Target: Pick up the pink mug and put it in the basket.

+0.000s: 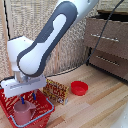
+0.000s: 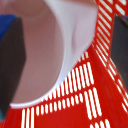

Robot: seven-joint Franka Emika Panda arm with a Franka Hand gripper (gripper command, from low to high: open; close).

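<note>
The gripper (image 1: 27, 95) hangs just above the pink mug (image 1: 23, 112), which sits inside the basket (image 1: 44, 108). A red bowl (image 1: 79, 88) rests nearby on the surface (image 1: 95, 107).

The basket (image 1: 44, 116) is set on the worktop (image 1: 95, 110) at the exterior view's lower left. The mug (image 1: 22, 113) is placed inside it, directly under the hand (image 1: 27, 95). A box (image 1: 56, 91) is found just beside the basket on the exterior view's right, with a bowl (image 1: 79, 88) further right. A drawer cabinet (image 1: 107, 42) is seen behind them.

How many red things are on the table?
2: the basket under the end effector, holding the pink mug, and the red bowl toward the exterior view's right.
</note>
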